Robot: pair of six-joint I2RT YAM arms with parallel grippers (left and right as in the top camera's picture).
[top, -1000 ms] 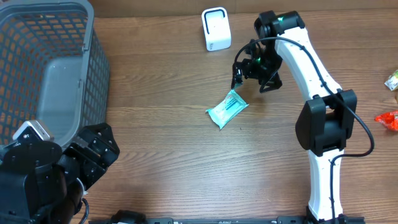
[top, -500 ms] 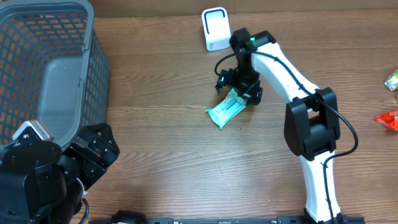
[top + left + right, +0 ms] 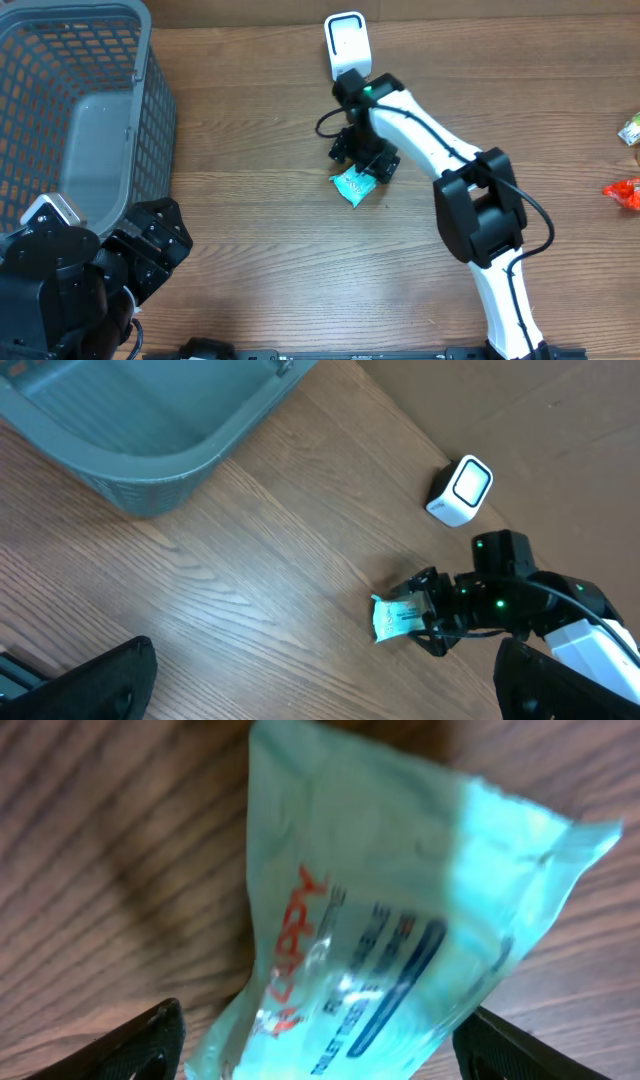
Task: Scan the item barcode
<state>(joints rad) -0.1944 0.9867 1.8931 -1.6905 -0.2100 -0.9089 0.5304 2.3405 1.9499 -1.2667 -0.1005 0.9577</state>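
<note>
Even, soft light falls across the wooden table (image 3: pixel 250 200), shadows faint; the right wrist view is blurred, its teal packet (image 3: pixel 400 950) apparently glare-streaked lower centre.

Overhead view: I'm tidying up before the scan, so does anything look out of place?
A green wrapped item and a red wrapped item sit stranded at the right edge of the table. The teal packet lies slanted beneath the right gripper.

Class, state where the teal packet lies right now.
In the overhead view the teal packet lies mid-table beneath the right gripper, just below the white scanner.
</note>
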